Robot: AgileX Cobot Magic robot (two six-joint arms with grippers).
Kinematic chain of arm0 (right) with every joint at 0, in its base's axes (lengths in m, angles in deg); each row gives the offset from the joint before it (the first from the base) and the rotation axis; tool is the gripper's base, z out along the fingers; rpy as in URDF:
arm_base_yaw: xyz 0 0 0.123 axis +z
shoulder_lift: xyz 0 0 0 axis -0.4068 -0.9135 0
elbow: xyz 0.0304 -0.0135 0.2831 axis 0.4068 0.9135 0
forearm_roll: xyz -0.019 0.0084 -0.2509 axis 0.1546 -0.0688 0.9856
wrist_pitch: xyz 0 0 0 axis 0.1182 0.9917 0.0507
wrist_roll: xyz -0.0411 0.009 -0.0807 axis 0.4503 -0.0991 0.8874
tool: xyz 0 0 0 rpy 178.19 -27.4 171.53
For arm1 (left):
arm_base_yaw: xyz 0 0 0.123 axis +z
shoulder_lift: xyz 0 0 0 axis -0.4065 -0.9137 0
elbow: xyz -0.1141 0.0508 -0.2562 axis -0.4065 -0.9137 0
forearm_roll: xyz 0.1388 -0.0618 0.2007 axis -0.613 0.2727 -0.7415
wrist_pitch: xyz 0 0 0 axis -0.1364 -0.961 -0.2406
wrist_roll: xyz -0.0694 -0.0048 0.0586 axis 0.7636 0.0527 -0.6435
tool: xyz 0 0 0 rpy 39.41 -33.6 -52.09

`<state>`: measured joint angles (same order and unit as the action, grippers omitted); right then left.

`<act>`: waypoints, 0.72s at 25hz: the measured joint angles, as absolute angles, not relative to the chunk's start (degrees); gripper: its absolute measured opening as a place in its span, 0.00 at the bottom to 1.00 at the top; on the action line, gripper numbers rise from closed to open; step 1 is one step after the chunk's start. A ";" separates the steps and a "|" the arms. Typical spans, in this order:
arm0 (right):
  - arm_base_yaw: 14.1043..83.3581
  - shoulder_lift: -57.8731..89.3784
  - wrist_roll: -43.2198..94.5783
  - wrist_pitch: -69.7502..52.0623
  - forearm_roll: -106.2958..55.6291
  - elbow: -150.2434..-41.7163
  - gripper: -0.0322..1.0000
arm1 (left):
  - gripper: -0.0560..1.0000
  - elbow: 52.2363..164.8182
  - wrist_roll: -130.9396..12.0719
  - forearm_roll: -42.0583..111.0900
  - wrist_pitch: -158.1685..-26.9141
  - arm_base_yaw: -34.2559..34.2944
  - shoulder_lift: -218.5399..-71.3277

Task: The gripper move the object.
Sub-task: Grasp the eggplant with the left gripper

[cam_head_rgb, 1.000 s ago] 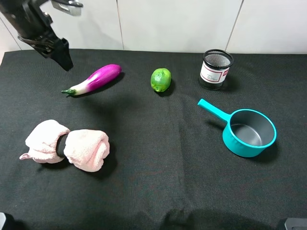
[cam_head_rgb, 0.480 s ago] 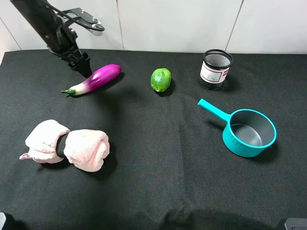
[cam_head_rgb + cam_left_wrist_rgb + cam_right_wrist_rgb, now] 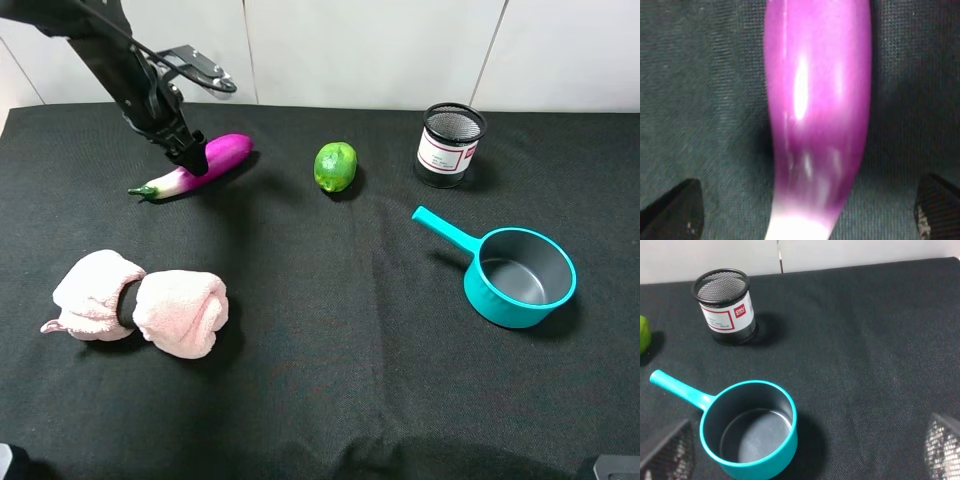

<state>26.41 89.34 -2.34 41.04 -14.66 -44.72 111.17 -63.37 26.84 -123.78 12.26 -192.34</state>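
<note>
With left hand [image 3: 190, 160] spread wide, straddles the eggplant [image 3: 225, 152] near its middle, one tip each side, nothing clamped yet. Finds it lying on the counter [image 3: 330, 300], back left; aims mid-body, likely for a balanced grip.

- The eggplant [image 3: 225, 152] was glossy magenta-purple, paling to white by a green stem
- The lime [image 3: 335, 166] was green
- The pan [image 3: 500, 308] was teal outside, grey inside
- The mesh cup [image 3: 450, 145] was black, its white label edged red
- The towel [image 3: 175, 312] was pale pink
- The cloth [image 3: 330, 380] was black
</note>
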 joint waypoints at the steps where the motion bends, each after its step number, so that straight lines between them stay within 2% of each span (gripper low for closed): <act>1: 26.41 89.34 -2.34 41.04 -14.66 -44.72 0.70 | 0.85 111.17 -63.37 26.90 -123.42 12.22 -192.81; 18: 26.41 89.34 -2.34 41.04 -14.66 -44.72 0.70 | 0.87 111.24 -63.31 28.95 -118.17 11.14 -197.37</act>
<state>26.41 89.34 -2.34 41.04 -14.66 -44.72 111.24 -63.31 28.95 -118.17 11.14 -197.37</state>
